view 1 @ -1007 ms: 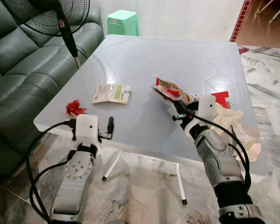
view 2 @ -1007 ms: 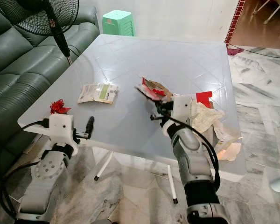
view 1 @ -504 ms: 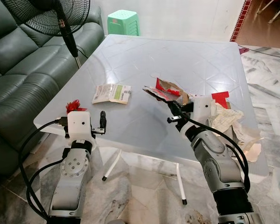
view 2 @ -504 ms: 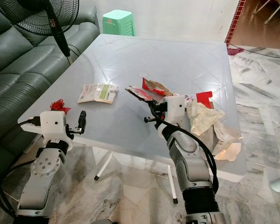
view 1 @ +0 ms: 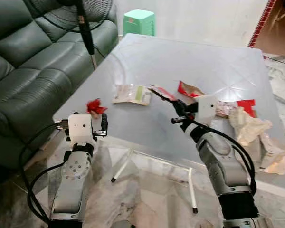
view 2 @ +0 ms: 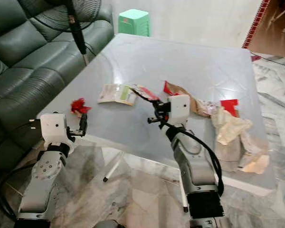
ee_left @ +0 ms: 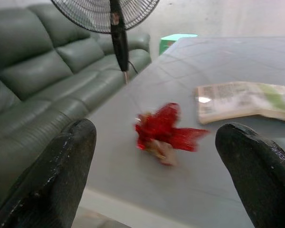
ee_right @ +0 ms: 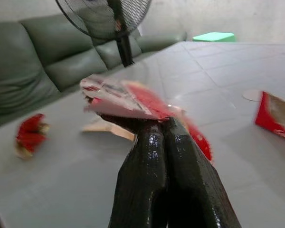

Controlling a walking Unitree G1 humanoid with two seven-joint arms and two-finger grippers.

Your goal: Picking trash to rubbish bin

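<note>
My right gripper (view 1: 176, 108) is shut on a red and white wrapper (view 1: 162, 93), holding it above the middle of the grey table (view 1: 190, 61); the same wrapper (ee_right: 126, 97) sticks out past its fingers (ee_right: 161, 175). A crumpled red scrap (view 1: 96, 106) lies near the table's left front corner. My left gripper (view 1: 102, 125) is open and level with that corner, and the red scrap (ee_left: 164, 132) lies just beyond its fingertips (ee_left: 69, 156). A flat green and white packet (view 1: 132, 94) rests past the scrap.
More trash lies on the table's right side: a red and brown wrapper (view 1: 191, 89), a red card (view 1: 247, 106) and crumpled paper (view 1: 249, 126). A green sofa (view 1: 23, 66) and a standing fan (view 1: 83, 21) flank the left. A green stool (view 1: 138, 22) stands behind.
The camera has swung left, shifting the whole scene right. My right gripper has carried the wrapper left, away from the trash pile. My left gripper has come closer to the red scrap.
</note>
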